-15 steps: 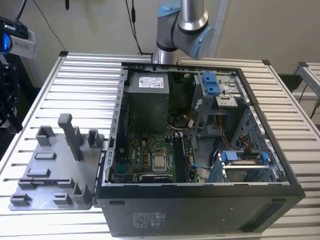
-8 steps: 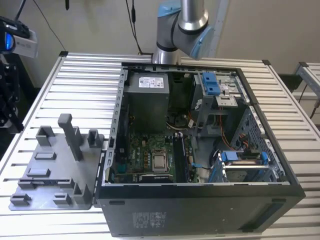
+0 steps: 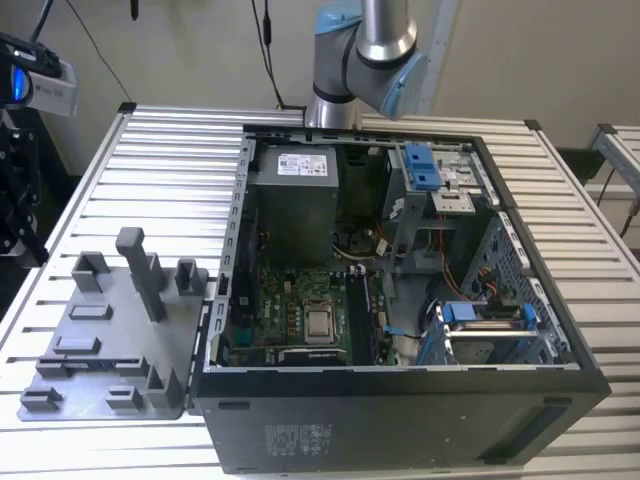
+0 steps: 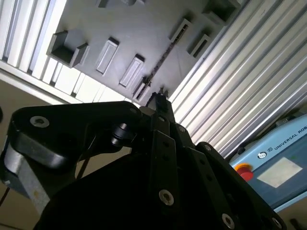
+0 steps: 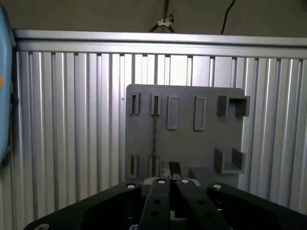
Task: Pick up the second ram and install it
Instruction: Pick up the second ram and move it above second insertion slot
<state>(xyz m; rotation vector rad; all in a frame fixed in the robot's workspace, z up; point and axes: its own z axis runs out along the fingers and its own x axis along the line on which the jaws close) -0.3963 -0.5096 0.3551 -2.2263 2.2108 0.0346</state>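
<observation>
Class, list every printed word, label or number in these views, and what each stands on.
White sticker on the grey metal power-supply box: too small to read.
White print on the black computer case: blurred, unreadable.
White lettering on the blue pendant with red button: a maker's name, cut off.

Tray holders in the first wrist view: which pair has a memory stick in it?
The inner pair, farther from the tray's edge: a thin memory stick stands on edge between them. The outer pair at the edge is empty.

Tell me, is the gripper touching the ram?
Apart. In the first wrist view, grey tray shows between the gripper and the second ram standing on edge.
</observation>
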